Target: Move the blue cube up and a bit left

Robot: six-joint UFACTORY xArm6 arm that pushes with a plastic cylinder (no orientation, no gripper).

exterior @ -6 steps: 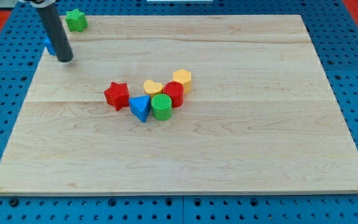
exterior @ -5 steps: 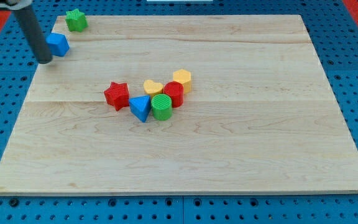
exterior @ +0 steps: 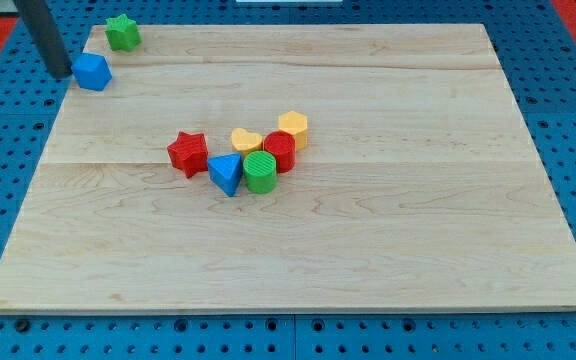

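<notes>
The blue cube (exterior: 92,72) sits at the left edge of the wooden board (exterior: 368,220), near its top-left corner, below and left of the green star (exterior: 121,32). My tip (exterior: 59,72) is just left of the blue cube, off the board's left edge, with a small gap or light contact that I cannot tell apart. The dark rod rises from the tip to the view's top left.
A cluster lies at the board's middle left: a red star (exterior: 187,153), a blue triangular block (exterior: 226,173), a green cylinder (exterior: 260,172), a red cylinder (exterior: 280,150), a yellow heart (exterior: 246,139) and a yellow hexagonal block (exterior: 293,128). A blue pegboard surrounds the board.
My tip has moved left past the blue cube and then up, from right of the cube to its left side. The cube, first hidden behind the rod, is now fully visible.
</notes>
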